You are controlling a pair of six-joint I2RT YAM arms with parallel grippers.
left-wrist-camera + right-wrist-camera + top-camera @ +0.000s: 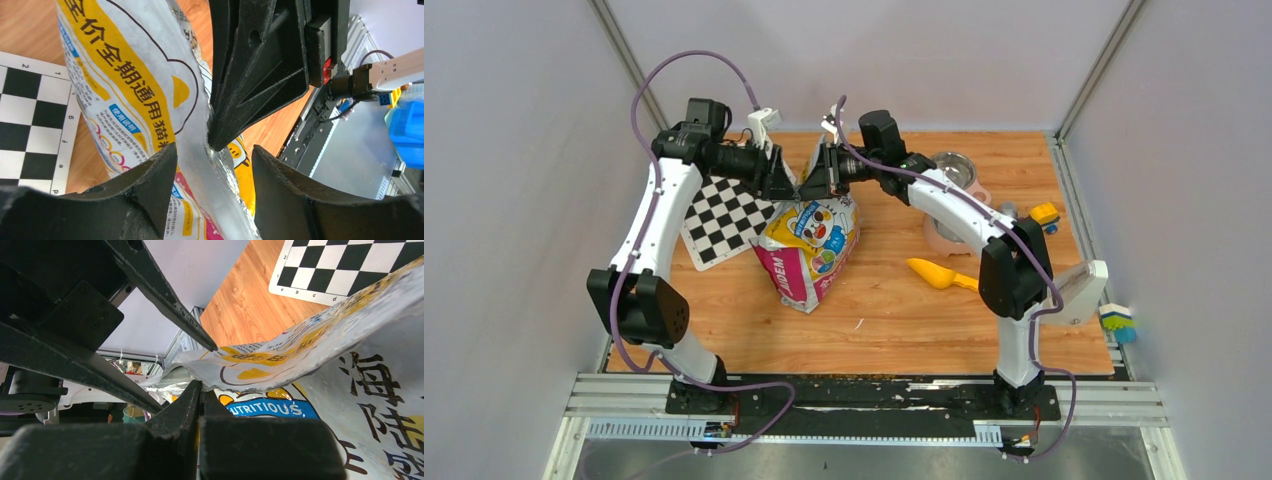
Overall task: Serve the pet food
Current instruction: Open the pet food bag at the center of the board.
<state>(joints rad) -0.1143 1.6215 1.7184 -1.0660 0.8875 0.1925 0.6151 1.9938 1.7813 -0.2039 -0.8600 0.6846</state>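
Observation:
The pet food itself is hidden; only its glossy cartoon-cat bag point(809, 250) shows, hanging at mid-table with its top edge lifted. My right gripper point(821, 182) is shut on that top edge, and in the right wrist view its jaws point(201, 386) pinch the silver seal of the bag point(350, 390). My left gripper point(786, 186) faces it from the left. In the left wrist view it point(214, 156) stands open, its fingers point(160, 175) straddling the silver edge of the bag point(135, 100) without gripping it, just below the right gripper's black tips.
A yellow scoop point(939, 273) lies right of the bag. A metal bowl point(952, 170) on a pink stand sits at the back right, under the right arm. A checkerboard mat point(724, 215) lies left of the bag. A small yellow toy point(1045, 213) rests near the right edge.

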